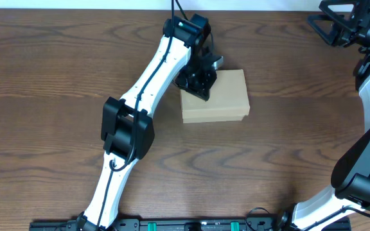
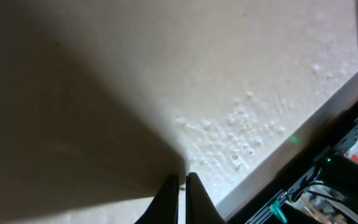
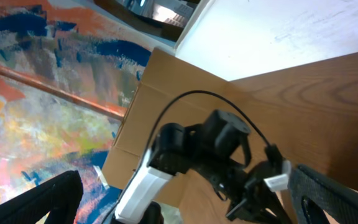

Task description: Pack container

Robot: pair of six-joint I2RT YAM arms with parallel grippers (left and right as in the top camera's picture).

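Left wrist: container (image 2: 197, 93) fills view, blurry; L jaws narrow, R jaws wide.

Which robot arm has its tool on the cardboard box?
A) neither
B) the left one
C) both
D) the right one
B: the overhead view shows the left tool over one corner of the cardboard box. The right tool is far off by the table's edge.
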